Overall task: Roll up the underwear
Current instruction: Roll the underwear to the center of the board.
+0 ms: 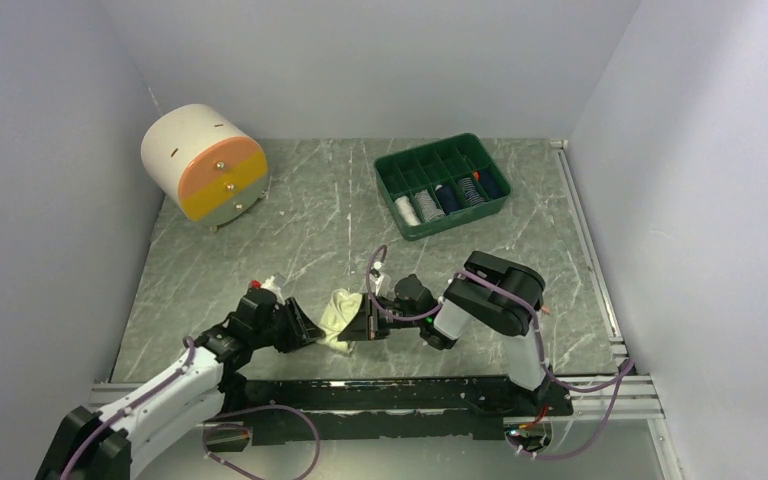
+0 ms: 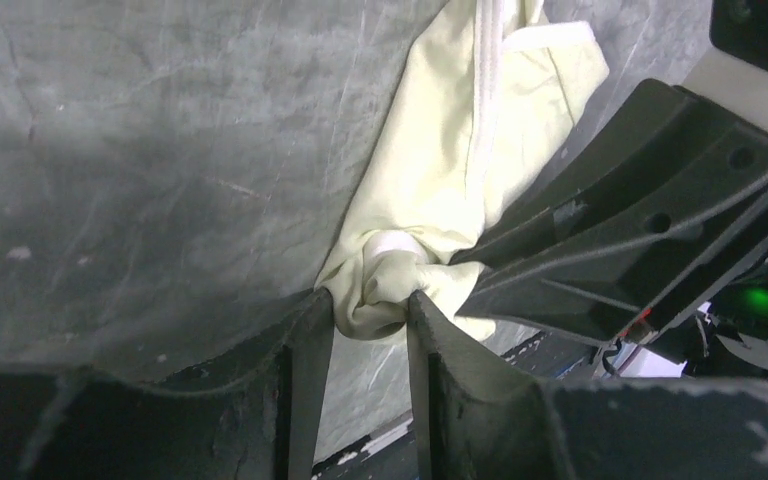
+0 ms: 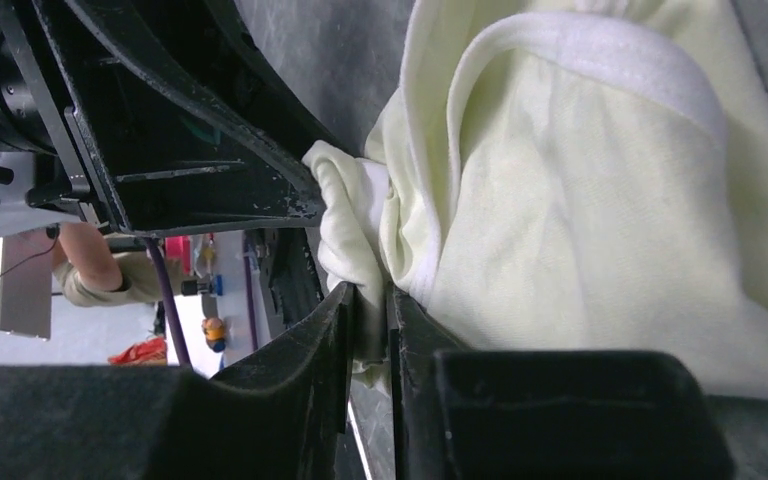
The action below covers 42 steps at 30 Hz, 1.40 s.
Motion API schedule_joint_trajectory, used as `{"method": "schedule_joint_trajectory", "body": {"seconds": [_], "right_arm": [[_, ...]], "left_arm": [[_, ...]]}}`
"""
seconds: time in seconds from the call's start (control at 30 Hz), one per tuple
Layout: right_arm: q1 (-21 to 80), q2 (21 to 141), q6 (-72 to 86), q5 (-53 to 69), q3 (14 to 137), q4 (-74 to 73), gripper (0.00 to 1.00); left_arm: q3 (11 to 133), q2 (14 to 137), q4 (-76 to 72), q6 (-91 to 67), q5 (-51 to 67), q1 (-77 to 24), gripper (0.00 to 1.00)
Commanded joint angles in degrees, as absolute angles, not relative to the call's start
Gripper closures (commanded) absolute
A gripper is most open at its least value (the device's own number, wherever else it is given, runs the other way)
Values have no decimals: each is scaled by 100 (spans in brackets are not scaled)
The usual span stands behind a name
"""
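Marble tabletop [image 1: 310, 200]: green tray [image 1: 430, 150] at 1 o'clock, drawer drum [image 1: 203, 163] at 11. Left gripper [image 2: 370, 305] and right gripper [image 3: 370, 295] both pinch cream underwear [image 1: 338, 312].

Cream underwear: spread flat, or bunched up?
Bunched: cream underwear crumpled between left end effector and right end effector, each pinching a gathered fold.

Cream-white underwear [image 1: 338, 312], dark green tray [image 1: 457, 222], grey marbled table [image 1: 310, 230], white-orange-yellow drum [image 1: 205, 160]

The left jaws clamp a bunched knot of the cream underwear [image 2: 438, 160].
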<state>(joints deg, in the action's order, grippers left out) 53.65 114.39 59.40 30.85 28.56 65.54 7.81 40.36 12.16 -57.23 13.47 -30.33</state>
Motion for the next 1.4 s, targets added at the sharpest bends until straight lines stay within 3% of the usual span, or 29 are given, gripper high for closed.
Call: {"method": "schedule_joint_trajectory", "body": {"seconds": [0.0,0.27,0.4,0.47,0.63,0.83,0.93,1.1,1.37], "right_arm": [[5279,11360,5444,2645,2756,5909,77],[5310,10544,4844,2362,2891,4915,66],[5458,9883,4155,1866,3062,4029,54],[5637,9571,3639,1412,3225,3355,47],[6392,9031,2183,212,3617,2326,41],[7555,8716,505,-2404,3723,2471,37],[7799,8744,-319,-2575,3777,2658,37],[8051,8947,-1067,-1866,4104,2352,42],[8092,9465,-1195,-1702,4169,2282,51]], "left_arm": [[645,4843,1098,-5509,1038,-3017,60],[847,5309,1071,-5317,888,-3031,62],[870,5358,1010,-5248,907,-3026,61],[870,5422,938,-5209,954,-3031,62],[873,5529,745,-5158,1093,-3058,61],[949,5563,770,-5153,1076,-3094,60],[961,5577,757,-5163,1091,-3096,60],[1018,5650,791,-5120,1120,-3111,60],[1083,5631,839,-5127,1163,-3118,59]]}}
